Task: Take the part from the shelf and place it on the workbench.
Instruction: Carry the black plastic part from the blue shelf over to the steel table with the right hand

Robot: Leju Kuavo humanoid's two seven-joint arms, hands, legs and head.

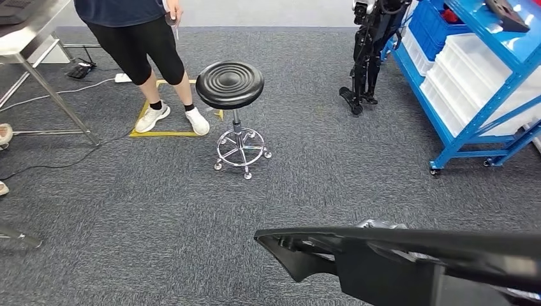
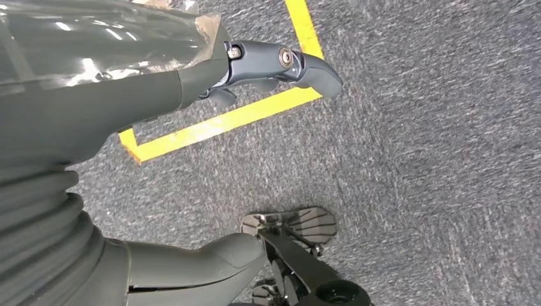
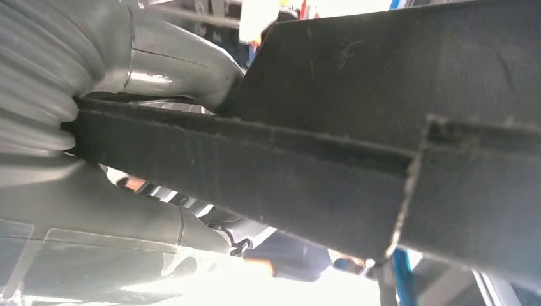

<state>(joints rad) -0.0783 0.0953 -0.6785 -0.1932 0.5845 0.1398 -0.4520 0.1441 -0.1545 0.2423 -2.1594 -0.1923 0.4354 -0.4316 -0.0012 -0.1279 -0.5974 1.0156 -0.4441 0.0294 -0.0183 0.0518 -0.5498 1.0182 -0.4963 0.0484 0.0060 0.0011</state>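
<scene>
The part (image 1: pixel 408 261) is a long black plastic moulding with ribs, stretched across the lower right of the head view. My right hand (image 3: pixel 96 166) grips it, with grey fingers wrapped over and under its flat black bar (image 3: pixel 306 172); a silver piece of that arm (image 1: pixel 381 224) peeks out behind the part. My left hand (image 2: pixel 191 83) hangs over the grey carpet with its fingers apart and nothing in it. The blue shelf (image 1: pixel 475 95) with white bins stands at the right. A metal table (image 1: pixel 32 32) shows at the top left corner.
A black round stool (image 1: pixel 231 86) on a chrome wheeled base stands mid-floor. Behind it a person (image 1: pixel 150 51) stands on a yellow tape square (image 1: pixel 167 132). Another dark robot (image 1: pixel 370 44) stands by the shelf. Cables (image 1: pixel 64 89) run under the table.
</scene>
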